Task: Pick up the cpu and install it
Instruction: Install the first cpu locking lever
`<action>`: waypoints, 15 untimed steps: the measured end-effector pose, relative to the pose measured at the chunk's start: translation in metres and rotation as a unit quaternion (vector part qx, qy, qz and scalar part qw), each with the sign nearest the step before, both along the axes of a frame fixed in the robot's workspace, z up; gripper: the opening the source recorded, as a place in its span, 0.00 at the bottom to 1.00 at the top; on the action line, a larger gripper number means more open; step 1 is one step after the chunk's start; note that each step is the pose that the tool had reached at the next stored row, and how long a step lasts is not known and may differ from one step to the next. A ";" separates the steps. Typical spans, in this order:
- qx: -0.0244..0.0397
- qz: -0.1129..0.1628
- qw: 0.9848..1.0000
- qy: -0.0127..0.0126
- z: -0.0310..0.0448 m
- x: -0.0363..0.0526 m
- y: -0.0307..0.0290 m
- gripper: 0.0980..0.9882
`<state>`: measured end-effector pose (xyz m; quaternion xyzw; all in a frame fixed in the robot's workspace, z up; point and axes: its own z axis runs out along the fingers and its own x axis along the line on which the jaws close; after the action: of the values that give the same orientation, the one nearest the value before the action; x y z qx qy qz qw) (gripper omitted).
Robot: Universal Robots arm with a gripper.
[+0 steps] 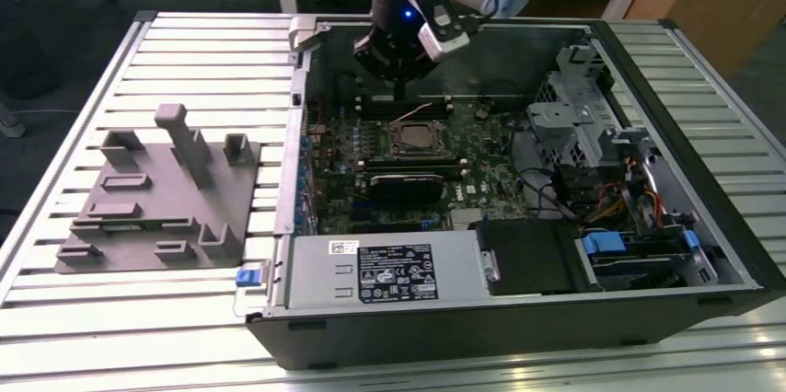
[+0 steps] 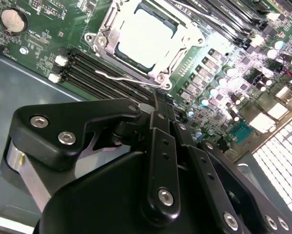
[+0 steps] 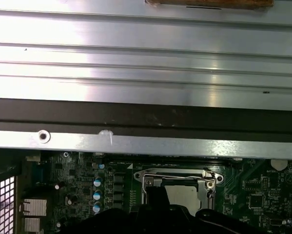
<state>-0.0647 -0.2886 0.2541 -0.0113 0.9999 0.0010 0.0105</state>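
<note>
We see the chip [image 2: 145, 40] already seated in its socket frame [image 2: 98, 41] on the board, so the gripper [image 1: 396, 68] hangs above it; grip state: closed, holding nothing.

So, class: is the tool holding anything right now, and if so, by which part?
Nothing appears held. The cpu already lies in the motherboard socket, and the tool hangs above it, apart from it.

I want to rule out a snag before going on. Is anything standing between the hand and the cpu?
The socket's raised metal lever does. The cpu already lies in its socket frame on the motherboard, its silvery top bare. The hand hangs above and to one side of it.
</note>
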 end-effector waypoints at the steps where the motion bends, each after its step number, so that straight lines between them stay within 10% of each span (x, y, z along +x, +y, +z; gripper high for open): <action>1: 0.000 0.000 1.000 0.000 -0.0003 0.0011 0.0000 0.01; 10: 0.001 0.000 1.000 0.000 -0.0043 0.0048 0.0000 0.01; 15: 0.020 0.000 1.000 0.000 -0.0080 0.0066 -0.0001 0.01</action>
<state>-0.0581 -0.2887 0.2461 -0.0111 0.9997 0.0214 0.0109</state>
